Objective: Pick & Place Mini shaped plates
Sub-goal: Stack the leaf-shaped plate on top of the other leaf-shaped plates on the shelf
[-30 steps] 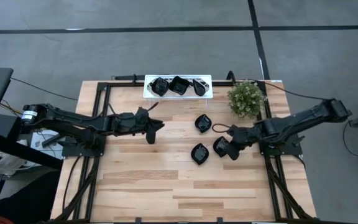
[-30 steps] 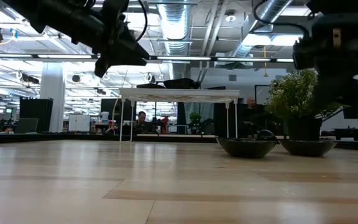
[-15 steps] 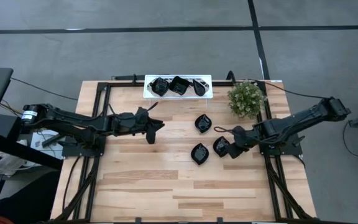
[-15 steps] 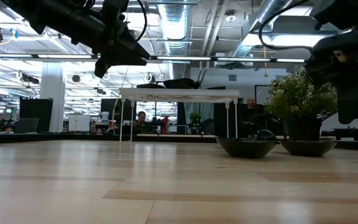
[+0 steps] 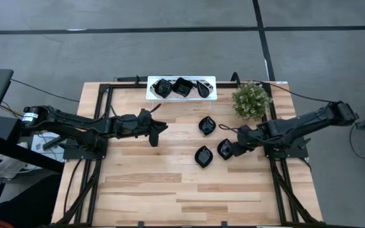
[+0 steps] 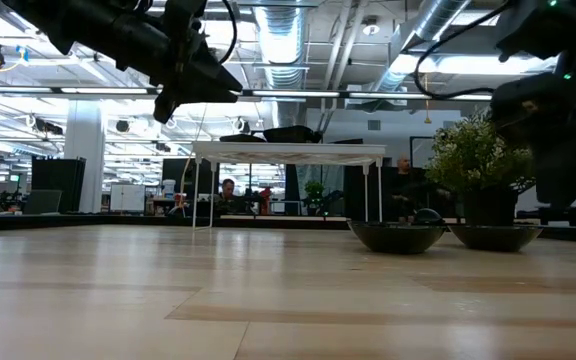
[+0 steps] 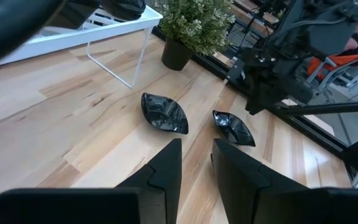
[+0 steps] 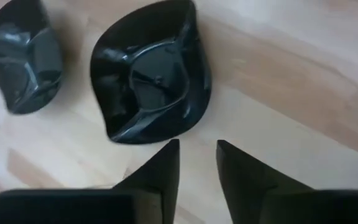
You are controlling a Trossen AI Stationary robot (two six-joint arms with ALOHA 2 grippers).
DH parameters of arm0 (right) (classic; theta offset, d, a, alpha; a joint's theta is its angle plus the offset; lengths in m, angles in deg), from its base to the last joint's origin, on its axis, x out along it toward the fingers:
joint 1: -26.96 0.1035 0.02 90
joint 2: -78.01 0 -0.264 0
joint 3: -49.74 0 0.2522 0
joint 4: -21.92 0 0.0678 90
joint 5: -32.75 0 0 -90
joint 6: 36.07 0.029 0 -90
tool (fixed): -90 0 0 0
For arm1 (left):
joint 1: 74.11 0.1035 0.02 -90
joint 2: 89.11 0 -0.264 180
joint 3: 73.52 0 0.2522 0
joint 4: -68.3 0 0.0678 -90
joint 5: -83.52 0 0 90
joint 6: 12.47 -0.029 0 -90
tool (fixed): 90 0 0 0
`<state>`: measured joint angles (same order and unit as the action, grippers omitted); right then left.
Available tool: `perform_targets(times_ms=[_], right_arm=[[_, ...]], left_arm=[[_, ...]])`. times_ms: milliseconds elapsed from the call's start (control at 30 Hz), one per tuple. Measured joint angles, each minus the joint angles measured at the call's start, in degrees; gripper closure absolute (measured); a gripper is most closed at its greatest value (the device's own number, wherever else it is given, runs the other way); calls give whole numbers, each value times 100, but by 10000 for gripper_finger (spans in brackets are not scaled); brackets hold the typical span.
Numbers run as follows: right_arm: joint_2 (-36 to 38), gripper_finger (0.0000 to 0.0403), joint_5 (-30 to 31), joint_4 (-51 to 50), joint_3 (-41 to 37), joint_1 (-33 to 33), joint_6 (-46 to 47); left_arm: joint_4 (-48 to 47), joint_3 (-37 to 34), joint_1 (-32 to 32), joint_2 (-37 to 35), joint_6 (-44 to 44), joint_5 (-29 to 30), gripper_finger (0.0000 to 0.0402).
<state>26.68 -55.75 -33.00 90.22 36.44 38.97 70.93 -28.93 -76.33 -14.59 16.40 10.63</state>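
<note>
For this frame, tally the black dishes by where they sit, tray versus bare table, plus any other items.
Black plates in the white tray: 3
Black plates on the table: 3
Potted plant: 1
Total: 7

Even bright overhead light on the pale table [image 5: 170, 183], soft short shadows under the arms, glossy highlights on a black plate [image 8: 151, 78], ceiling strip lights [image 6: 268, 93] glaring in the low view, near tabletop blurred there, right wrist fingers [image 8: 160, 168] slightly soft
</note>
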Motion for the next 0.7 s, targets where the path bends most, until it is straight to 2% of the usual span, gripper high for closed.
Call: perform_targets(times_ms=[267, 700], right_arm=[[-473, 280, 1, 308, 0, -335, -84], [-1041, 278, 376, 392, 0, -366, -193]], left_arm=[[57, 0, 0, 0, -12, 0, 309], [108, 0, 0, 0, -12, 0, 309]])
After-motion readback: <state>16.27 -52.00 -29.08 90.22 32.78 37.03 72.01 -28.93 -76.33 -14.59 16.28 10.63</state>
